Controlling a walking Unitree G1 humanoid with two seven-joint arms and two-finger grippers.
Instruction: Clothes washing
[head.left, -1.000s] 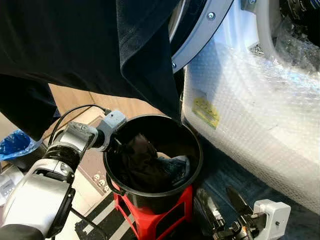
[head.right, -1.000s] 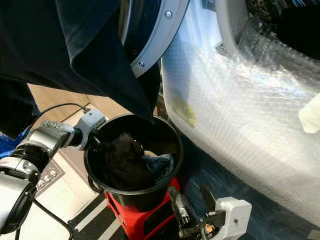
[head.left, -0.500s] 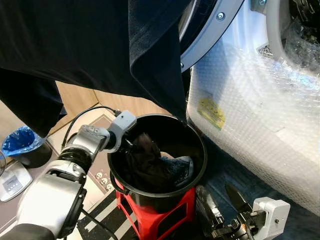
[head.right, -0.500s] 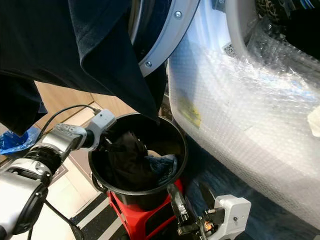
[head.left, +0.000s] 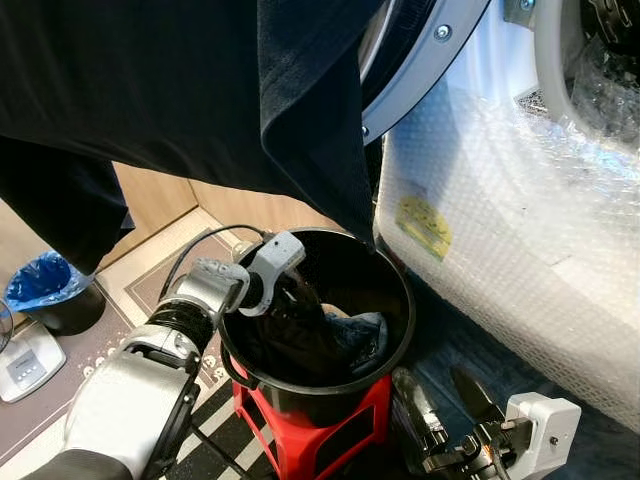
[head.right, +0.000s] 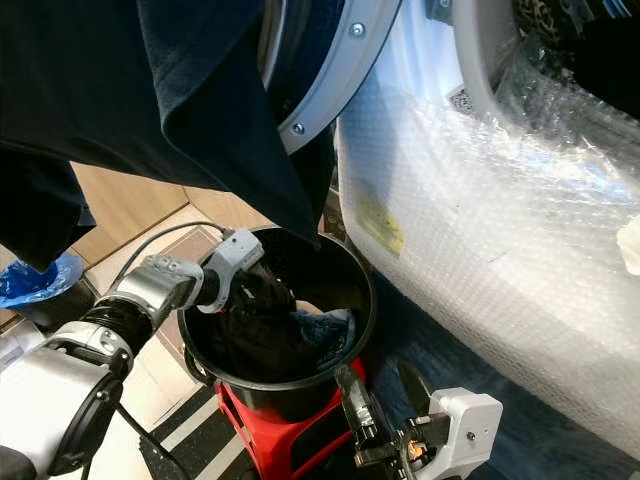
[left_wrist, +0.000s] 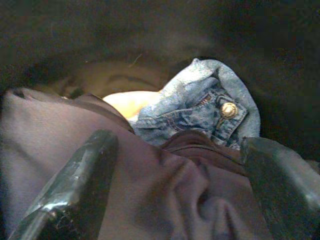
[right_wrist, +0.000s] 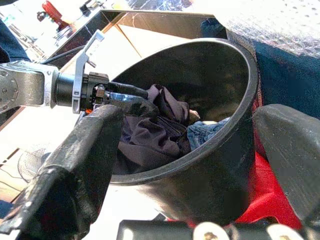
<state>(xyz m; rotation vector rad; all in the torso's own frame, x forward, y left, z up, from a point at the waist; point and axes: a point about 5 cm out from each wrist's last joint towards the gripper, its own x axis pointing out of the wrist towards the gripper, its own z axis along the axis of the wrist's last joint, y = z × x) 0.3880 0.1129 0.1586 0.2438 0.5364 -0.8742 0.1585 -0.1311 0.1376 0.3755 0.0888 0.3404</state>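
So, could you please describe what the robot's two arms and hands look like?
Both arms are silver metal. The left hand has a light-grey wrist block, black ribbed joint and a black cable looping behind. The right hand has a white wrist block and two long black fingers.

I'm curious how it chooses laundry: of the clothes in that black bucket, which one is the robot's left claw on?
The dark purplish garment: the left gripper's open fingers straddle it. The blue denim piece lies beyond, untouched.
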